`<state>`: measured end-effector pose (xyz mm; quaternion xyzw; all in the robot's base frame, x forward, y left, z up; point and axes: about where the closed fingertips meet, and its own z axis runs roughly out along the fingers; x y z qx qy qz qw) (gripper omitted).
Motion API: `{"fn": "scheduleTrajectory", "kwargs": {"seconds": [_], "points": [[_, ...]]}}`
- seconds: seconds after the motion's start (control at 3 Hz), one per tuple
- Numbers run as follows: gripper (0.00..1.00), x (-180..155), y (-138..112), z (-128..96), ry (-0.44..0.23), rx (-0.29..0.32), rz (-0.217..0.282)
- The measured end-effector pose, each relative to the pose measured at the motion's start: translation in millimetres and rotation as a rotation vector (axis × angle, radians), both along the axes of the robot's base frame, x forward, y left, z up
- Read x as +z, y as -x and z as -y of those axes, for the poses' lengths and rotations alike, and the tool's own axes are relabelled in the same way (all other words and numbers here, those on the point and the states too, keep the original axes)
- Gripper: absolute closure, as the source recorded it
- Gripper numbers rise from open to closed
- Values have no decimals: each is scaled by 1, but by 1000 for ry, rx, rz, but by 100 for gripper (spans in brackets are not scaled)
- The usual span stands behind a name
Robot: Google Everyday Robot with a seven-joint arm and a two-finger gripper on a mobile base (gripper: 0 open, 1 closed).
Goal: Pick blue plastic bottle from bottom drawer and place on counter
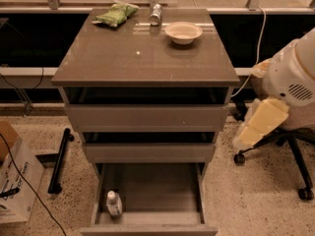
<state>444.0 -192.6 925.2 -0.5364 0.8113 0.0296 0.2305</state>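
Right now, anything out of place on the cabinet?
Only the can: it seems to lie on its side at the counter's back edge. The bottle stands upright in the bottom drawer. The gripper hangs by the chair, away from the drawer.

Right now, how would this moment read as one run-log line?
phase: pre-grasp | bottle: upright, front-left of open bottom drawer | counter: bowl, can, bag | gripper: open, by the chair; arm right of cabinet
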Motion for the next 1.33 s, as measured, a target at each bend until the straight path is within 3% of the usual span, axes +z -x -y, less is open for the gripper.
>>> {"fn": "scheduleTrajectory", "kwargs": {"seconds": [0.33,0.67,1.0,1.33], "points": [[0,-59,-8,-35,-106,24,-52],[0,-105,-15,-58,-181,27,-68],[0,-176,-19,-100,-283,25,-125],[0,-180,-31,-104,-294,3,-87]]}}
